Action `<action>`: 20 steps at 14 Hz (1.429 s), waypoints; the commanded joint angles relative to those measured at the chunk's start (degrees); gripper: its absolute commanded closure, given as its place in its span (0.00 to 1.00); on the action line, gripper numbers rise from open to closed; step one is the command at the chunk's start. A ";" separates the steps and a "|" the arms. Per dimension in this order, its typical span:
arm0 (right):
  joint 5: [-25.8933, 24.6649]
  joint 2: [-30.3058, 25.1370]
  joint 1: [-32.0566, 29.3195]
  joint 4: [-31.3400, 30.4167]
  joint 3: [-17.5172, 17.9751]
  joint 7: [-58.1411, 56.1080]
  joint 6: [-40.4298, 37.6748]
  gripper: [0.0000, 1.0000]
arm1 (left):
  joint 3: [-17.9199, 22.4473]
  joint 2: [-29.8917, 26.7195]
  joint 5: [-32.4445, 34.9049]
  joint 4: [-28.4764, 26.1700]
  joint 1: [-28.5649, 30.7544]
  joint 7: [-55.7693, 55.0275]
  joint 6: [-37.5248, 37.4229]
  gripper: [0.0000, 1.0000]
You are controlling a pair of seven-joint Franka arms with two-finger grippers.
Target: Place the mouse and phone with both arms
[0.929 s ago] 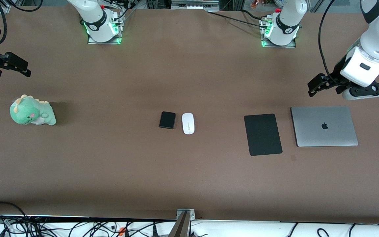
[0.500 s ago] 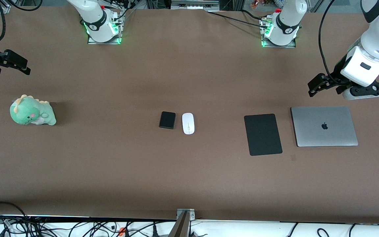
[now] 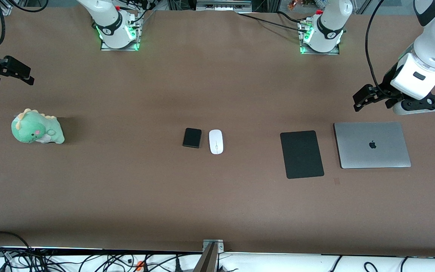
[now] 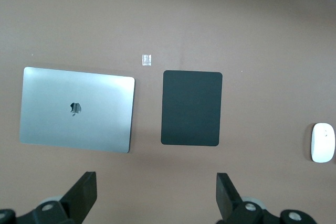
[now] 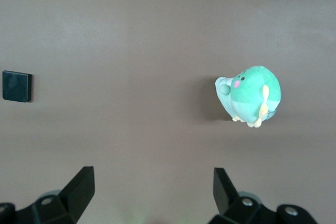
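Note:
The white mouse and the small black phone lie side by side at the table's middle, the phone toward the right arm's end. The mouse also shows in the left wrist view, and the phone shows in the right wrist view. My left gripper hangs open and empty above the table at the left arm's end, by the laptop's farther edge. My right gripper hangs open and empty at the right arm's end, above bare table farther from the front camera than the plush toy.
A matte black mouse pad lies beside a closed silver laptop toward the left arm's end. A green plush dinosaur sits toward the right arm's end. A small white tag lies near the pad.
The right gripper has barely moved. The left gripper has barely moved. Mouse and phone have not moved.

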 commanded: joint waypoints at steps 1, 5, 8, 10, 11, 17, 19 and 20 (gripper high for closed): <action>-0.47 -1.82 -0.71 -1.12 0.54 0.21 -0.31 0.00 | -0.31 1.02 0.90 1.99 -0.12 -0.26 -0.66 0.00; -0.47 -1.82 -0.71 -1.12 0.45 0.21 -0.39 0.00 | -0.31 1.02 0.90 1.90 -0.12 -0.26 -0.75 0.00; -0.29 -1.65 -0.71 -1.20 0.54 0.21 -0.13 0.00 | -0.31 1.02 0.90 1.99 -0.21 -0.26 -0.75 0.00; -0.38 -1.56 -0.71 -1.20 0.54 0.21 -0.13 0.00 | -0.31 1.02 0.90 1.99 -0.21 -0.35 -0.75 0.00; -0.38 -1.56 -0.71 -1.29 0.45 0.21 -0.13 0.00 | -0.31 1.02 0.90 1.99 -0.21 -0.35 -0.75 0.00; -0.46 -1.38 -0.71 -1.21 0.54 0.21 0.40 0.00 | -0.31 1.02 0.90 1.99 -0.21 -0.35 -0.75 0.00; -0.47 -1.38 -0.71 -1.29 0.63 0.21 0.31 0.00 | -0.40 1.02 0.90 1.99 -0.21 -0.35 -0.75 0.00; -0.47 -1.38 -0.71 -1.29 0.63 0.21 0.31 0.00 | -0.40 1.02 0.90 1.99 -0.21 -0.35 -0.75 0.00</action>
